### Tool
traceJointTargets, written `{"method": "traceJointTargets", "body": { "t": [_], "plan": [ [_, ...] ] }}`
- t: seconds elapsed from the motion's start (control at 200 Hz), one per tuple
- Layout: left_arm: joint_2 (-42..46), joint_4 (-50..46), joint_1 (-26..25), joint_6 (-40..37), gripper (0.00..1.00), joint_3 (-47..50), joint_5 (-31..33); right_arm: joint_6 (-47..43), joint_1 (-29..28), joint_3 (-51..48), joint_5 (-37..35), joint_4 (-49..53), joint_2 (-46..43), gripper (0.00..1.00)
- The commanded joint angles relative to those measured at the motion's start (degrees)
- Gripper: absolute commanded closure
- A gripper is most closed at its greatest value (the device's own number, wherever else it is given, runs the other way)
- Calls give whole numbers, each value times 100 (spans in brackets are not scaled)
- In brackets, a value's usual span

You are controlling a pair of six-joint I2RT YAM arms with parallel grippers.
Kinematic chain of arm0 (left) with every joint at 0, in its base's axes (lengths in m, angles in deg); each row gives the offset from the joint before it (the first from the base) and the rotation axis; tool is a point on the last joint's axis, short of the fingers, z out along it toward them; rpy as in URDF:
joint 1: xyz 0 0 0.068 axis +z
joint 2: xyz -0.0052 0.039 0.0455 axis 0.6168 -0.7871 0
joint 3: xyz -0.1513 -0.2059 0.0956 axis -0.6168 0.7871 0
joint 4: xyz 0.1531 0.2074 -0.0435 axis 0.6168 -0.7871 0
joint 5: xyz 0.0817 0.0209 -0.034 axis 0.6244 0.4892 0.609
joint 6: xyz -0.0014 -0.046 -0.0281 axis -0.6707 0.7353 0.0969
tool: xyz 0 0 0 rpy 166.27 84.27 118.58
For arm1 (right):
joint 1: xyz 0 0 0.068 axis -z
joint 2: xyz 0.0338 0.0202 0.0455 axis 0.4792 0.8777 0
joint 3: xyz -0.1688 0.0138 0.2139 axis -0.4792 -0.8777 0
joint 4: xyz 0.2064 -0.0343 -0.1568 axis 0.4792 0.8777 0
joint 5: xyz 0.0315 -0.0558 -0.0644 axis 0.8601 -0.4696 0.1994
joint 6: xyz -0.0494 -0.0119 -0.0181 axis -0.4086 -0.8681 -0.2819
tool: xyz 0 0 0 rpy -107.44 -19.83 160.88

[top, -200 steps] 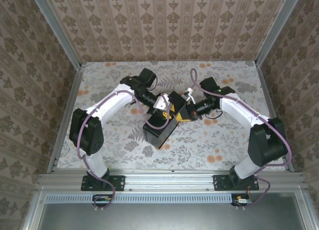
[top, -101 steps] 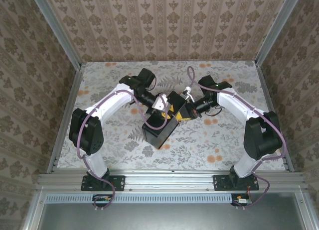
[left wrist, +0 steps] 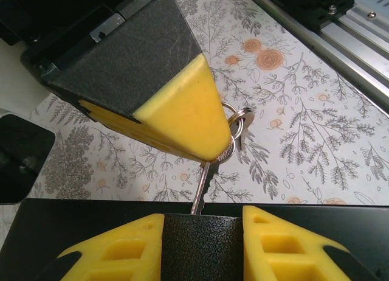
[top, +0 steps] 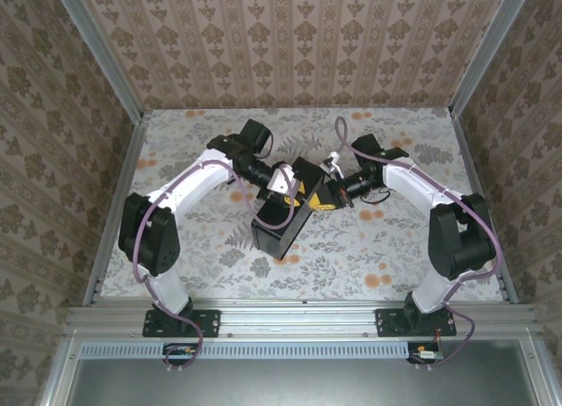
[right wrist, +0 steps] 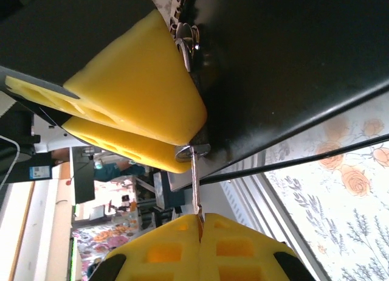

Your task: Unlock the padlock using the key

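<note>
At box [right wrist: 292, 62] edge: right gripper [right wrist: 199, 223] clenched on key [right wrist: 194, 183] blade, thin, likely slippery; left gripper [left wrist: 202, 223] apparently clamps small rigid padlock [right wrist: 192, 151] by body.

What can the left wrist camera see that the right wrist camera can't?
Left wrist camera: round silver key rings hanging beside the key, and the key's jagged teeth.
Right wrist camera: a bright room beyond the table, and a shiny metal loop next to the box.
Both: the thin silver metal key, the right gripper pinching it, the left gripper's yellow fingers, the big black box and the flowery tablecloth.
</note>
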Motion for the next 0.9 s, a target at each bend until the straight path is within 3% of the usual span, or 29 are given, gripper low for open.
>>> {"method": "traceJointTargets", "body": {
  "t": [0.0,0.295,0.715,0.795,0.89],
  "plan": [
    [192,206,-149,63,83,194,-120,296,30,-159,554,-516,-275,100],
    [209,-58,-149,-246,83,82,-209,-70,10,-111,681,38,-267,100],
    [200,-149,-46,-419,84,92,-435,-502,-24,-524,161,568,-602,100],
    [164,-213,-18,-411,81,57,-399,-581,50,-524,-28,636,-633,100],
    [71,-180,-6,-184,69,-6,-240,-513,155,-517,-145,516,-666,100]
  ]
}}
